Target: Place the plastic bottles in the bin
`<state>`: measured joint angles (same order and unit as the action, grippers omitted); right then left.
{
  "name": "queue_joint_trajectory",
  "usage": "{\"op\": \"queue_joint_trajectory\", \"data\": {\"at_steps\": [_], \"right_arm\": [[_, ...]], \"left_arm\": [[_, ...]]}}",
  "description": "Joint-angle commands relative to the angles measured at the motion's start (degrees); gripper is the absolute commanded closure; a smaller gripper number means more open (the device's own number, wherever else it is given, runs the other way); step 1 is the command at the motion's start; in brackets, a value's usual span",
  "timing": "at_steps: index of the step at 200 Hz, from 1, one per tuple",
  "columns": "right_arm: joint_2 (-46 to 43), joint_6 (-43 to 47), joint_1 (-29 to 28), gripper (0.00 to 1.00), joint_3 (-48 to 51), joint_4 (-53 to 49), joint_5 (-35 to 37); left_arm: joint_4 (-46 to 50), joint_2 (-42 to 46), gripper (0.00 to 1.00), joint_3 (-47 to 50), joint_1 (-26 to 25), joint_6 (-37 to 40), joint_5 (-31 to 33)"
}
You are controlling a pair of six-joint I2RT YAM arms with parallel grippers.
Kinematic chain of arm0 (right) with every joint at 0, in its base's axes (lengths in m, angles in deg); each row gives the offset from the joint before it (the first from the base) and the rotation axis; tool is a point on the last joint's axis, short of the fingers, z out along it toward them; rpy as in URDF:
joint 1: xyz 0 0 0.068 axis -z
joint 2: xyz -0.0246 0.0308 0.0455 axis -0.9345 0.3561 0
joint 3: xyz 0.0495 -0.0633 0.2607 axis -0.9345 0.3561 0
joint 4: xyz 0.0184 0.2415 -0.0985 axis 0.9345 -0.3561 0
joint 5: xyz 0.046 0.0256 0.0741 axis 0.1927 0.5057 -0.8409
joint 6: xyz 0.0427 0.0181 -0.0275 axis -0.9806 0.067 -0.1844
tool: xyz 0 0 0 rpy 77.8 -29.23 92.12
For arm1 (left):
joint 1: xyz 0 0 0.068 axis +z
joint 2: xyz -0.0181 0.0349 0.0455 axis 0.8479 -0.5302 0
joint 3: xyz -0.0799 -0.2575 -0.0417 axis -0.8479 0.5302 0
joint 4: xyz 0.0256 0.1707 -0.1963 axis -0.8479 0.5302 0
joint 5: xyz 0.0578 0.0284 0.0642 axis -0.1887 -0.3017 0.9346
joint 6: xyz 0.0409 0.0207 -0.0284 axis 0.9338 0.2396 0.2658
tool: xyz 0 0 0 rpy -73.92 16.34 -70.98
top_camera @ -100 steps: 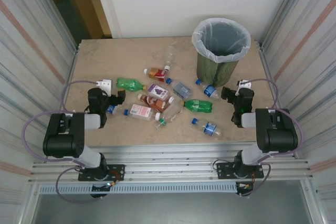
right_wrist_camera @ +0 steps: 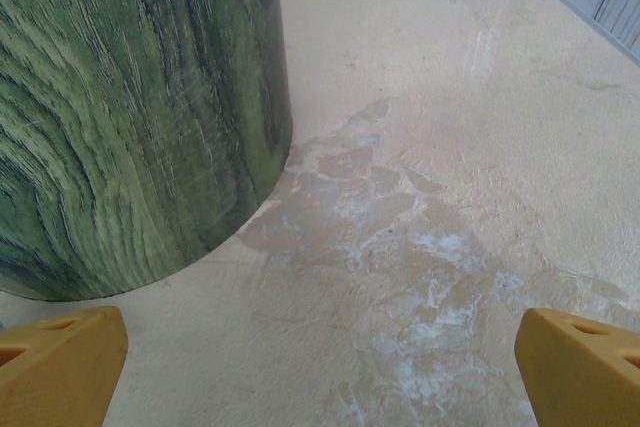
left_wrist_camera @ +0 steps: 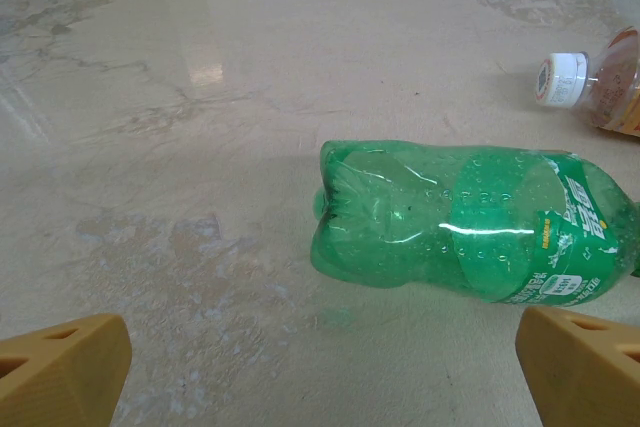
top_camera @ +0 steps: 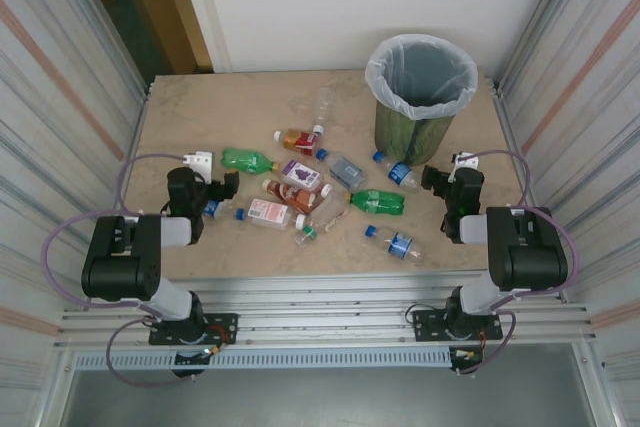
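Plastic bottles [top_camera: 300, 175] are lying scattered across the middle of the counter [top_camera: 200, 117] | bin [top_camera: 405, 132] is standing bag-lined at the far right, waiting | left gripper [left_wrist_camera: 320, 362] is gaping wide, facing a green bottle [left_wrist_camera: 470, 227], likely lining up a grab | right gripper [right_wrist_camera: 320, 367] is hanging spread and empty beside the bin's base

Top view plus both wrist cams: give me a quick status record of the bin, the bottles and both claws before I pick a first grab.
bin: upright, far right of the table, bag-lined, mouth open
plastic bottles: lying scattered mid-table, outside the bin
left claw: open, empty, low over the table
ahead of left claw: green bottle on its side, side toward the claw
right claw: open, empty, bin wall close ahead on its left, not touching
closest to bin: clear blue-capped bottle at its foot
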<state>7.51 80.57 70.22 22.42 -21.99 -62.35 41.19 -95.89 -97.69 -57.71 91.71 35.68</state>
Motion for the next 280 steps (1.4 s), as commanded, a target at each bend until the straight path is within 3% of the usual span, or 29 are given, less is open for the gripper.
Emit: {"op": "queue_joint_trajectory", "data": {"at_steps": [1,105,157,219,247,280], "right_arm": [[-0.23,1.37,-0.12,0.02,-0.83,-0.04,1.06],[-0.22,1.31,-0.04,0.02,-0.71,-0.04,1.07],[-0.71,1.45,1.02,0.02,-0.97,-0.86,-2.39],[-6.35,-0.4,1.9,0.02,-2.27,-7.99,-0.56],[-11.66,-1.03,1.84,0.02,-3.46,-13.95,1.54],[-21.69,-2.41,1.82,0.02,-5.64,-24.75,3.75]], "left_arm": [[-0.21,0.12,0.01,-0.09,-0.28,-0.25,0.12],[-0.21,0.14,0.01,-0.09,-0.27,-0.25,0.13],[-0.21,0.15,0.01,-0.06,-0.28,-0.17,0.16],[-0.19,0.53,0.01,-0.08,0.23,-1.19,0.37],[1.86,5.94,0.01,1.19,1.05,-2.9,2.37],[10.96,17.52,0.01,1.48,1.01,-8.17,11.76]]}}
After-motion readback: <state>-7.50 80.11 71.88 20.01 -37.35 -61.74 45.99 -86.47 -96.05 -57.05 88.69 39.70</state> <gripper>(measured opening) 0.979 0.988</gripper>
